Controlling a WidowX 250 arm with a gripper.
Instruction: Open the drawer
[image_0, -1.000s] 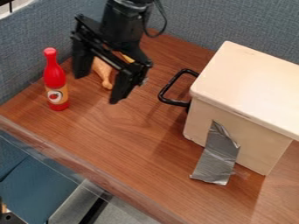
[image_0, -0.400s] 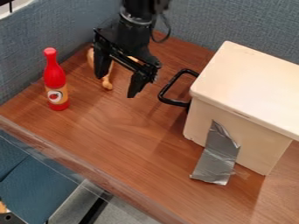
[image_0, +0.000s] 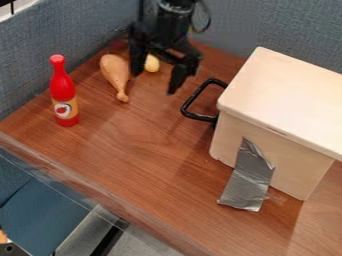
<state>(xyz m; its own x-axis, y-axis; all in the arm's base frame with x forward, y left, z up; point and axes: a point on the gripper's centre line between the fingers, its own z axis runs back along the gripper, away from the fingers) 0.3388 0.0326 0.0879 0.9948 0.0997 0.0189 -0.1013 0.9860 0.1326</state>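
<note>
Now the pincer (image_0: 154, 83), spread apart, has shifted farther back, leaving the drumstick (image_0: 115, 68) more exposed.

Blue-grey fabric partitions (image_0: 294, 30) around wooden tabletop (image_0: 133, 160)

Lighting bright, diffuse. Lid of box (image_0: 287, 102) lightest, consistent with light from above; side face beneath lid dimmer. Soft-edged shadow on worktop (image_0: 153, 185) in front of box; paler wood farther right. Faint glints on grey tape (image_0: 248, 182) against box.
</note>
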